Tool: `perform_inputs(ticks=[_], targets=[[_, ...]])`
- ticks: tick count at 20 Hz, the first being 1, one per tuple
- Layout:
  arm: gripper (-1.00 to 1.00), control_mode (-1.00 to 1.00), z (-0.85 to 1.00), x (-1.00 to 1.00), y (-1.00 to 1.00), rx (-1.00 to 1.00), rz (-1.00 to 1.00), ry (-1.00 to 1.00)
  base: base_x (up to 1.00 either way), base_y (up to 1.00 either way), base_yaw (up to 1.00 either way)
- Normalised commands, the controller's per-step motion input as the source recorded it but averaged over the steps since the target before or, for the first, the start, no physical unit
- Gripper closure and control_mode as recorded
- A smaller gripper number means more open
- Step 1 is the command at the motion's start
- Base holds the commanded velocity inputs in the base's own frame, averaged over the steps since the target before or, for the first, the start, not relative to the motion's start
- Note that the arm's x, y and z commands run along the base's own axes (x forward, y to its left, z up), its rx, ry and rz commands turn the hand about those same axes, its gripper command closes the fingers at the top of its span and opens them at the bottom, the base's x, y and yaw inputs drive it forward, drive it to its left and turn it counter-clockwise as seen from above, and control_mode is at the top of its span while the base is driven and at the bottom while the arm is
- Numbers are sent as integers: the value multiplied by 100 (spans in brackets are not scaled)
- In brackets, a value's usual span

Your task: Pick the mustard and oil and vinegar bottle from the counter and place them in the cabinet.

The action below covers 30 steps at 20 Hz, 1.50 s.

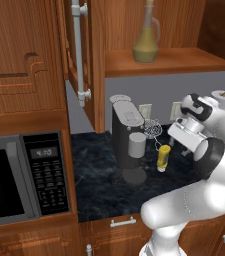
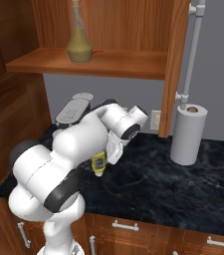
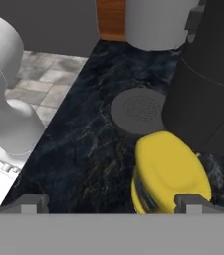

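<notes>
One bottle shelved — pincer (image 3: 111,203) spread wide over mustard (image 3: 169,172)

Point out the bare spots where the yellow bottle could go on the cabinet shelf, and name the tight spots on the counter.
The cabinet shelf is bare from the oil and vinegar bottle across to the side panel. The counter lies open between the mustard and the paper towel roll. It is crowded where the mustard stands close beside the coffee machine.
</notes>
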Motion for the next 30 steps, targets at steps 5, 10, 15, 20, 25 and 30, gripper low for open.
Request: perform_inputs(ticks=[5, 10, 15, 20, 25, 30], targets=[[-100, -100, 0, 23, 2, 1, 7, 0, 0, 0, 0], [-100, -100, -2, 14, 2, 1, 7, 0, 0, 0, 0], [-100, -100, -14, 6, 6, 0, 7, 0, 0, 0, 0], [-100, -100, -24, 3, 13, 0, 7, 0, 0, 0, 0], [-100, -100, -13, 16, 6, 0, 5, 0, 0, 0, 0], [-100, -100, -4, 33, 0, 0, 2, 0, 0, 0, 0]])
